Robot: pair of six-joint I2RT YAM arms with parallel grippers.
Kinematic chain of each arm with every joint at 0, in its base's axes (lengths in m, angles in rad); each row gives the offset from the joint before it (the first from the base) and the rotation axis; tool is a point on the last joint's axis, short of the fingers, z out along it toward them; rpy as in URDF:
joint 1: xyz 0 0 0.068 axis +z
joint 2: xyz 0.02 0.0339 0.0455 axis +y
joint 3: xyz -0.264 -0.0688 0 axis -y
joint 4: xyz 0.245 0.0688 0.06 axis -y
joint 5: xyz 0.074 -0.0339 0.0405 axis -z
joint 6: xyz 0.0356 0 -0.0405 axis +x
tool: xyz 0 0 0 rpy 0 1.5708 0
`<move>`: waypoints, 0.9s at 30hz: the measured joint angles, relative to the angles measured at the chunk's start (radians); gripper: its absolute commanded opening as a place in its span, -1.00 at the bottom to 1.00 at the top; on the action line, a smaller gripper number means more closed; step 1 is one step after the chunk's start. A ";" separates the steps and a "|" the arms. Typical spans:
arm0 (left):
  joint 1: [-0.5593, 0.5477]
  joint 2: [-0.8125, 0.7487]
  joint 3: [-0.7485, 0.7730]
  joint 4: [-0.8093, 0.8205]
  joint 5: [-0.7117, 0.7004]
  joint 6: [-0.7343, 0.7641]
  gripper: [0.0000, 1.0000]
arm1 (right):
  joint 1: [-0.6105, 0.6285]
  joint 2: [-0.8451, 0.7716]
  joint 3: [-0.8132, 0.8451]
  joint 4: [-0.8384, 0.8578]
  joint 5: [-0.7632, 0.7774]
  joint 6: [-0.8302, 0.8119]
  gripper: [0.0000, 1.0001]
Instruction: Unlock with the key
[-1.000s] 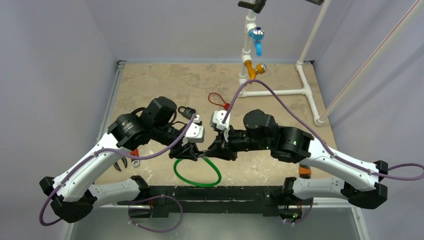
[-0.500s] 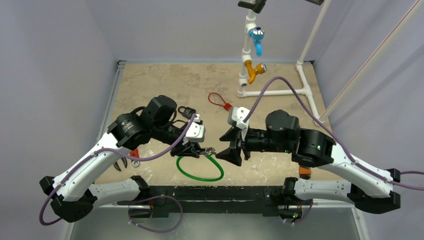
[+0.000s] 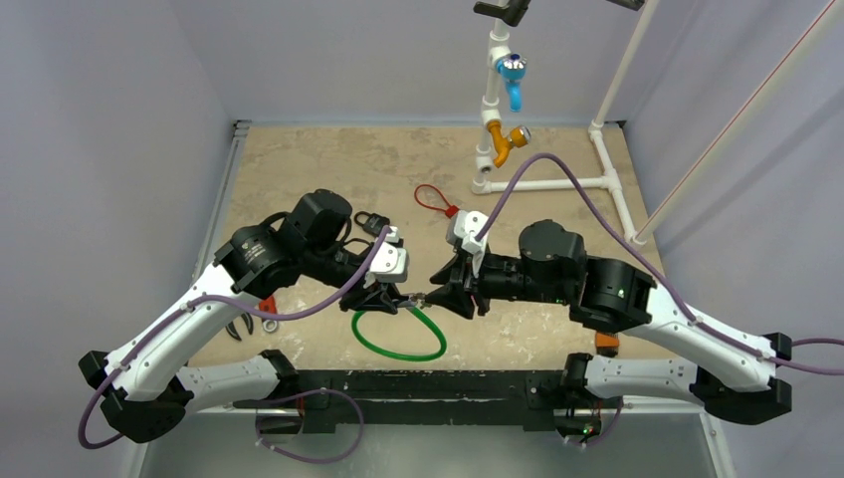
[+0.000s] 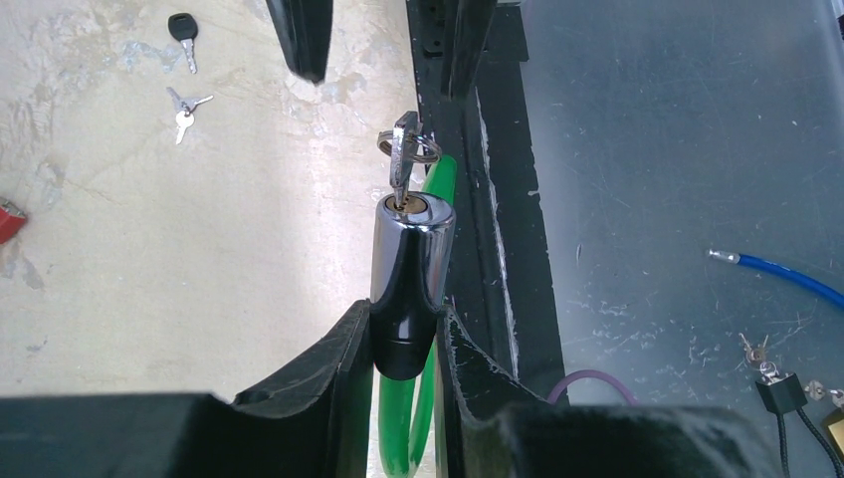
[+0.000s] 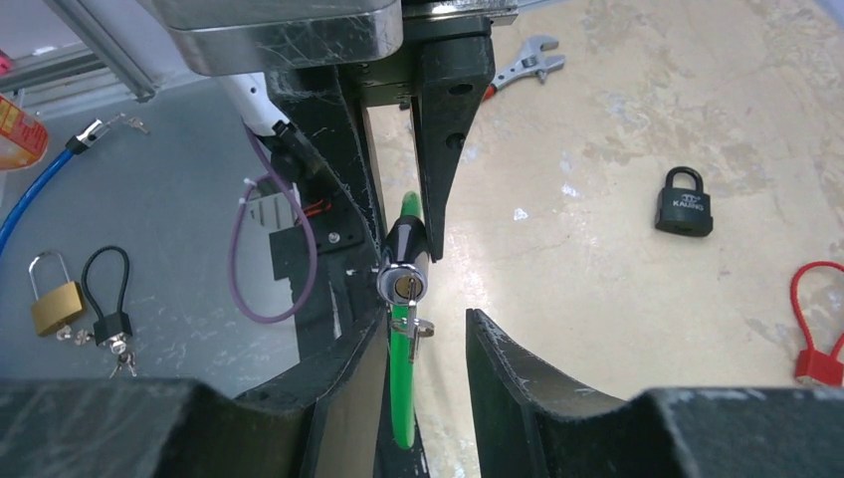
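Note:
My left gripper (image 3: 382, 297) is shut on the chrome and black lock cylinder (image 4: 411, 254) of the green cable loop (image 3: 398, 341) and holds it well above the table. The small silver key (image 4: 401, 159) with its ring sits in the keyhole, pointing at my right gripper. My right gripper (image 3: 445, 289) is open, and its fingers (image 4: 299, 35) stand on either side of the key without touching it. In the right wrist view the key (image 5: 410, 321) hangs from the cylinder face (image 5: 403, 281) just inside the left finger of the right gripper (image 5: 428, 321).
A black padlock (image 5: 684, 204) and a red cable seal (image 5: 821, 329) lie on the table behind. A wrench (image 5: 523, 65) lies at the left. A black-headed key (image 4: 184, 35) and loose silver keys (image 4: 182, 110) lie nearby. A brass padlock (image 5: 55, 299) sits on the metal shelf.
The right gripper drew back to the right from the key, opened, then came in again around it. The left gripper has kept its hold on the lock cylinder.

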 measured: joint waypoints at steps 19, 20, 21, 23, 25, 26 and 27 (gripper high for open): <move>0.001 0.000 0.010 -0.025 -0.028 -0.019 -1.00 | -0.007 0.050 -0.071 0.110 -0.069 0.040 -1.00; 0.001 0.000 0.014 -0.037 -0.035 -0.019 -1.00 | -0.008 0.051 -0.079 0.122 -0.071 0.045 -1.00; 0.001 0.000 0.017 -0.048 -0.042 -0.019 -1.00 | -0.008 0.051 -0.090 0.136 -0.074 0.051 -1.00; 0.001 0.000 0.019 -0.064 -0.055 -0.019 -1.00 | -0.008 0.052 -0.113 0.164 -0.082 0.061 -1.00; 0.001 0.001 0.025 -0.078 -0.066 -0.022 -1.00 | -0.012 0.056 -0.130 0.186 -0.091 0.065 -1.00; 0.001 0.001 0.029 -0.086 -0.074 -0.025 -1.00 | -0.013 0.060 -0.134 0.193 -0.093 0.064 -1.00; 0.002 0.002 0.035 -0.095 -0.080 -0.030 -1.00 | -0.013 0.065 -0.135 0.199 -0.094 0.064 -1.00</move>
